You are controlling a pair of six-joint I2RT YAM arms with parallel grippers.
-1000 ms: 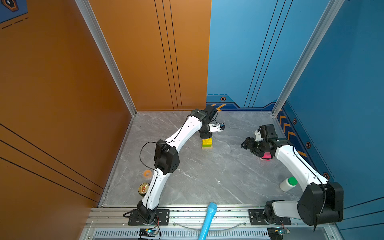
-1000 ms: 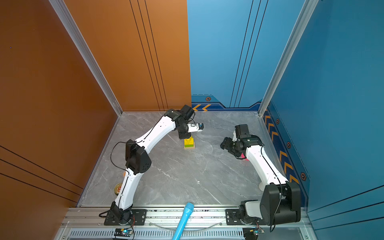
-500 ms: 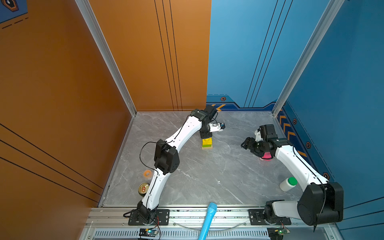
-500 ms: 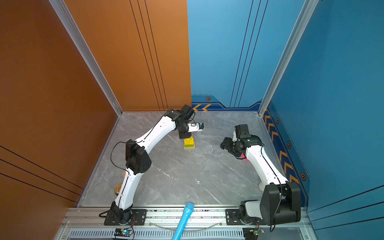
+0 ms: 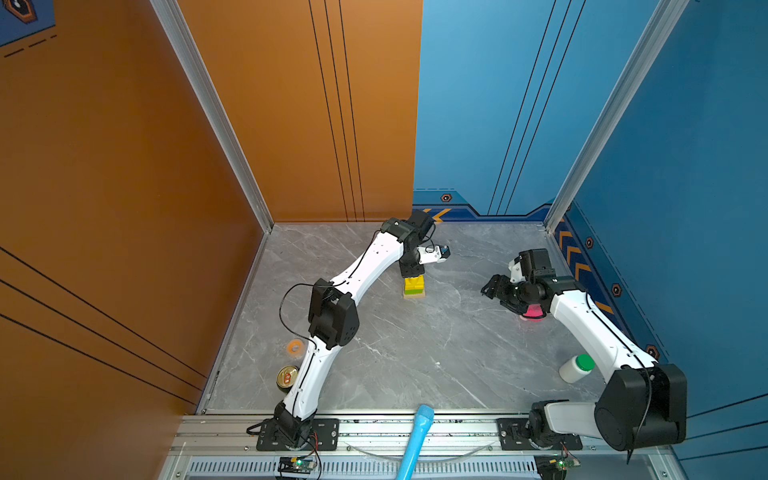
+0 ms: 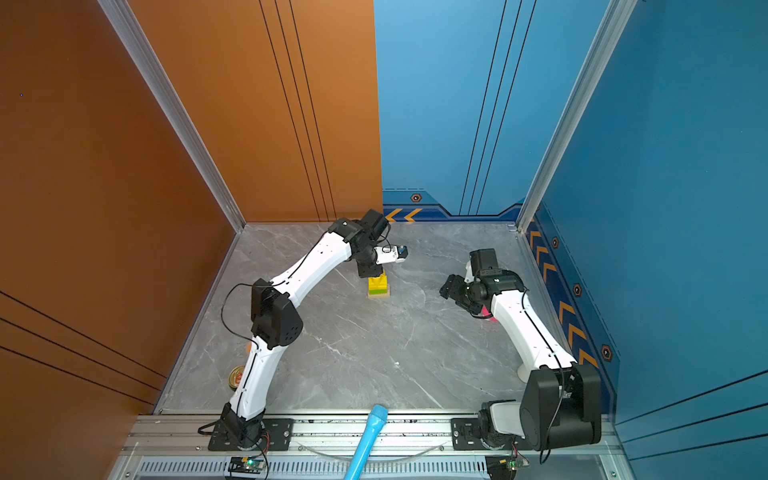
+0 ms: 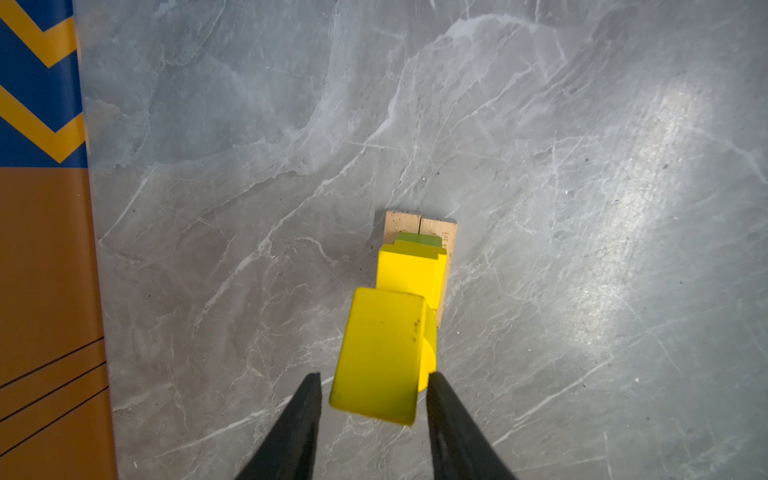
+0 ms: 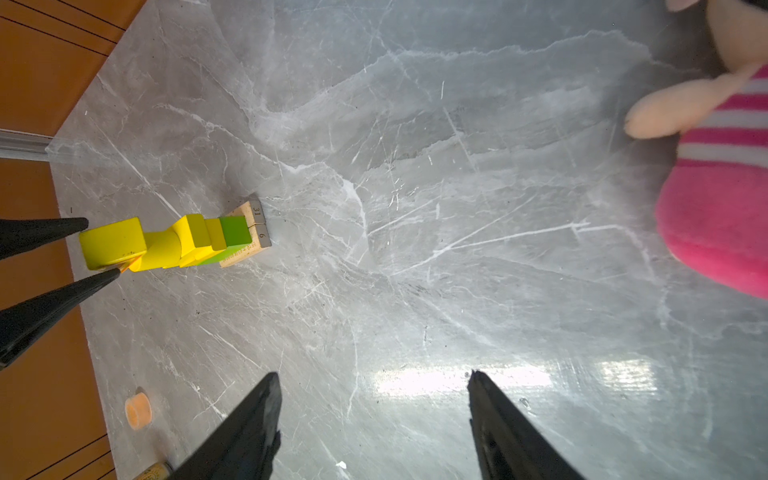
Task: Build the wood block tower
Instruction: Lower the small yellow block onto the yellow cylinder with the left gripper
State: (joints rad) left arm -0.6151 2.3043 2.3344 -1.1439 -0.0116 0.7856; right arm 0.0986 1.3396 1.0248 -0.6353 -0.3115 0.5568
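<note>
Left hand (image 7: 374, 376) looser now around tower tip (image 7: 380, 332)

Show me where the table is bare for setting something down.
Bare: the wide middle between the tower, right gripper and front rail. Crowded: around the tower under the left gripper; by the can and orange ring; near the plush toy and white bottle.

tabletop (image 7: 582, 208) looks like glossy grey marble, tan planks (image 7: 401, 222) are bare matt wood, yellow blocks (image 7: 382, 349) smooth paint, plush toy (image 8: 715, 216) fuzzy cloth.
</note>
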